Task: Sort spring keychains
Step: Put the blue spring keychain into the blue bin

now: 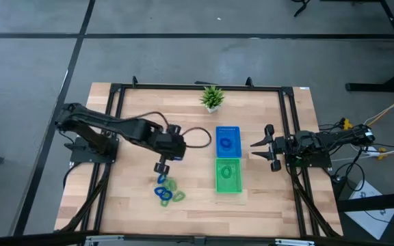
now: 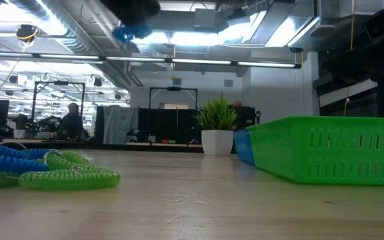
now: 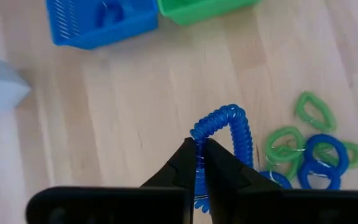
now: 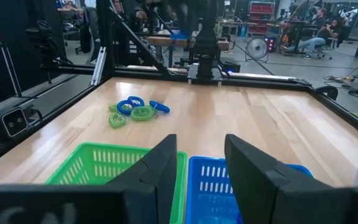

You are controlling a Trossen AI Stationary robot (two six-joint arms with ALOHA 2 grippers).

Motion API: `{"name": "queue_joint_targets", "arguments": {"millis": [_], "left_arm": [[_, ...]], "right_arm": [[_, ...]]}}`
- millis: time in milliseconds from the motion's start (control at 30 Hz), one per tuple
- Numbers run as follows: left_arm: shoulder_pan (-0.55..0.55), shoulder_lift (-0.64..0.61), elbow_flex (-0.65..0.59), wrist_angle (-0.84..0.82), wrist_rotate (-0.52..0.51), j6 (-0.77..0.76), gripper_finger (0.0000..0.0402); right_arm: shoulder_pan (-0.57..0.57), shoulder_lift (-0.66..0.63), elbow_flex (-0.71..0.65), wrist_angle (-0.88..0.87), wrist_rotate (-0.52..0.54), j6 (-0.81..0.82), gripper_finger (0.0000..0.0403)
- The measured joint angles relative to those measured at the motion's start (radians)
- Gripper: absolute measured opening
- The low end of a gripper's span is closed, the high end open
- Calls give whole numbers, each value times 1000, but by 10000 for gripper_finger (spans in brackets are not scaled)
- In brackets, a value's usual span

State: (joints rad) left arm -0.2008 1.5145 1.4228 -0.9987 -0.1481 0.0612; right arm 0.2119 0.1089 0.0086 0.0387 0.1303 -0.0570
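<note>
My left gripper (image 3: 199, 149) pinches a blue keychain (image 3: 225, 130), lifted above the pile (image 1: 167, 192) to carry it to the blue tray (image 1: 228, 140); my right gripper (image 4: 201, 158) waits open by the trays

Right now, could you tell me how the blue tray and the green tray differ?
The blue tray is blue and sits nearer the potted plant; the green tray is light green and sits farther from the plant. The blue tray holds a blue spring keychain; the green tray holds a green spring keychain. Both are square slotted plastic trays, side by side and touching.
</note>
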Motion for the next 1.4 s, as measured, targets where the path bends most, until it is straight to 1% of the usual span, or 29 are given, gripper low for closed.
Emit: {"name": "queue_joint_targets", "arguments": {"millis": [100, 233, 400, 633, 867, 1000, 1167, 1400], "left_arm": [[0, -63, 0, -1, -10, -13, 13], [0, -134, 0, 0, -53, -24, 13], [0, -178, 0, 0, -93, -23, 13], [2, -170, 1, 2, -98, 10, 13], [35, -155, 0, 31, -109, 23, 13], [53, -142, 0, 63, -105, 31, 13], [69, -119, 1, 141, -127, 32, 13], [99, -92, 0, 234, -123, 58, 13]], "right_arm": [[0, 0, 0, 0, 0, 0, 136], [0, 0, 0, 0, 0, 0, 136], [0, 0, 0, 0, 0, 0, 136], [0, 0, 0, 0, 0, 0, 136], [0, 0, 0, 0, 0, 0, 136], [0, 0, 0, -1, 0, 0, 136], [0, 0, 0, 0, 0, 0, 136], [0, 0, 0, -1, -1, 0, 136]]}}
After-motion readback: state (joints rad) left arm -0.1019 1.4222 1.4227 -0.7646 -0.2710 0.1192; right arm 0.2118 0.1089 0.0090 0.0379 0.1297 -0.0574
